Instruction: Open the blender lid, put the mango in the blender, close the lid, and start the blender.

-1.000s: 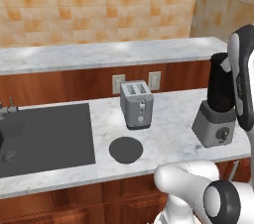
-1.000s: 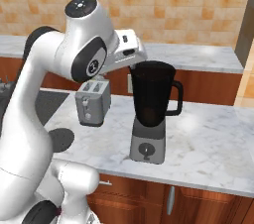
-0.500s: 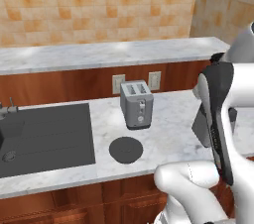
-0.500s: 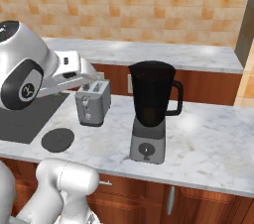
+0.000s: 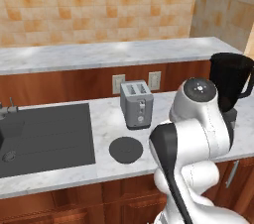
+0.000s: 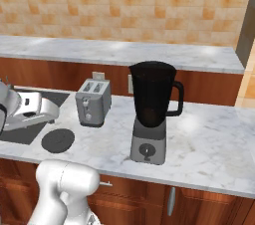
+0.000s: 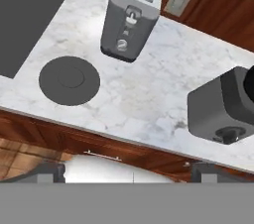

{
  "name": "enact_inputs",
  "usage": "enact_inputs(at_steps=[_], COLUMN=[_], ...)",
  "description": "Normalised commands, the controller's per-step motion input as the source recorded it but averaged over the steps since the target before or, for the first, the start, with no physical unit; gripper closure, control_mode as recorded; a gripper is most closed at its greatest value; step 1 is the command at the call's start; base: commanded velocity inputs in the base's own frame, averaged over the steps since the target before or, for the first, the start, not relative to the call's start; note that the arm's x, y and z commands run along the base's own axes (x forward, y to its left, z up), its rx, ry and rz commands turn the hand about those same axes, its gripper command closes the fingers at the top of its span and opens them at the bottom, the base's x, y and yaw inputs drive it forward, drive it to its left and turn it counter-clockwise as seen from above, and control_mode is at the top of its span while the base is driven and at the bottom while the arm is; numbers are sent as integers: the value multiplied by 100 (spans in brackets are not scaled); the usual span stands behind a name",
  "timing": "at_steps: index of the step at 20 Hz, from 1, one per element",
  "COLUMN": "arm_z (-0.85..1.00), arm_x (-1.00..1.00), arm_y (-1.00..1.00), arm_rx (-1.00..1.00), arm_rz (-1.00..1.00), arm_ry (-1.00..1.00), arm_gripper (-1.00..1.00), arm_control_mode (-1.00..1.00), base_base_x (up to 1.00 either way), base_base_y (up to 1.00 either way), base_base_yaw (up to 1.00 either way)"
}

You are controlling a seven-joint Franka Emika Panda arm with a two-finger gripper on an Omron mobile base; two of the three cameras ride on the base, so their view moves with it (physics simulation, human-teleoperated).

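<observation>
Lid off and lying on the desk, jar open, arm swung wide with nothing held.

In the left base view, the flat round dark grey lid (image 5: pixel 126 148) lay at lower centre on the white marble desk (image 5: pixel 106 119), just before the grey two-slot toaster (image 5: pixel 136 104); the tall blender with its black tapered jar (image 5: pixel 229 82) stood at the right edge. In the right base view, the blender (image 6: pixel 152 112) stood at centre, its jar open, the lid (image 6: pixel 58 140) at lower left. In the hand view, the lid (image 7: pixel 69 80) sat left, the toaster (image 7: pixel 130 16) at top, the blender's grey base (image 7: pixel 221 110) right; the two dark fingers (image 7: pixel 126 172) stood spread wide, empty. I could not make out the small orange-yellow mango, so a search sweep risked clipping the toaster or jar.
</observation>
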Motion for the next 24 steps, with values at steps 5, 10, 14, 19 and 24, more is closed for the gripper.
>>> enact_inputs(at_steps=[5, 10, 14, 19, 24], arm_z=[-59, -30, -64, -49, -42], arm_x=[37, 48, 50, 45, 27], arm_y=[82, 55, 9, -1, -3], arm_rx=[2, 0, 2, 3, 1], arm_rz=[0, 0, 2, 1, 4], arm_ry=[20, 32, 18, 4, 0], arm_gripper=[-100, -100, -100, -100, -100], arm_control_mode=[-100, -100, -100, -100, -100], base_base_x=[0, 0, 0, 0, 0], base_base_y=[0, 0, 0, 0, 0], base_base_yaw=[0, 0, 0, 0, 0])
